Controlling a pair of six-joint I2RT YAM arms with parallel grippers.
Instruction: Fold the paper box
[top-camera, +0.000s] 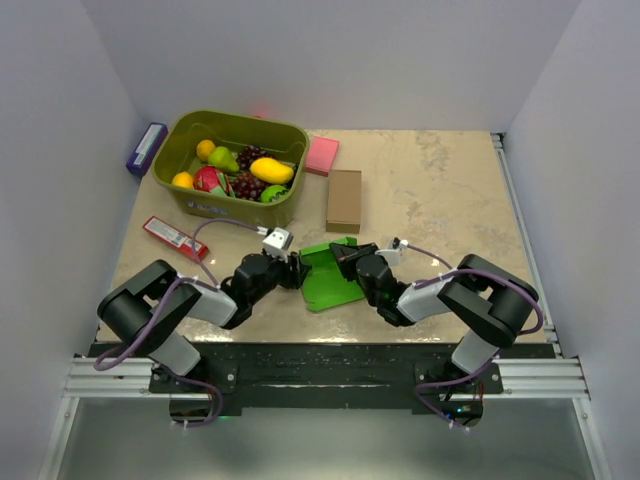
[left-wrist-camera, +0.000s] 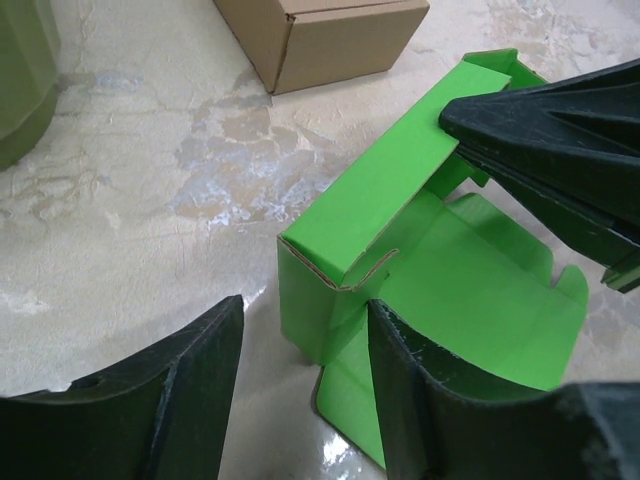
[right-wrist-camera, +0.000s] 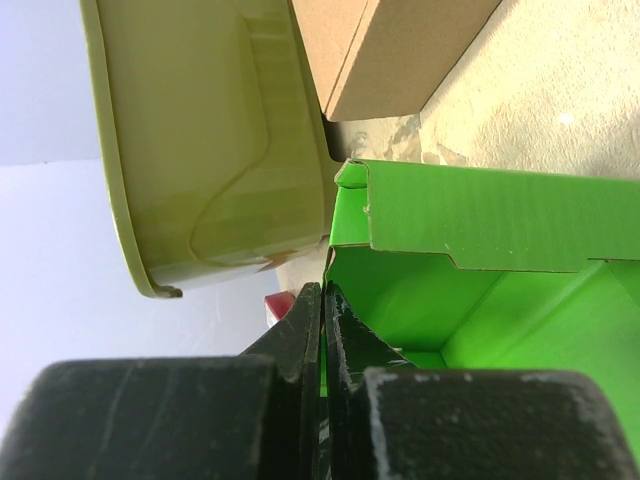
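The paper box (top-camera: 335, 285) is bright green card, partly folded, lying between my two arms at the table's near middle. In the left wrist view one long wall of the paper box (left-wrist-camera: 400, 190) stands up over the flat base, with a folded corner facing me. My left gripper (left-wrist-camera: 305, 340) is open around that corner: its right finger (left-wrist-camera: 430, 400) lies against the card, while the left finger (left-wrist-camera: 180, 390) stays apart from it. My right gripper (right-wrist-camera: 322, 300) is shut on the edge of the standing wall of the paper box (right-wrist-camera: 480, 210), and it shows as a black wedge (left-wrist-camera: 540, 130) in the left wrist view.
An olive bin (top-camera: 240, 122) of toy fruit stands at the back left. A brown cardboard box (top-camera: 344, 200) sits just behind the green card, with a pink pad (top-camera: 321, 155) beyond it. A red flat pack (top-camera: 175, 237) lies to the left, and a purple item (top-camera: 146, 148) is at the wall.
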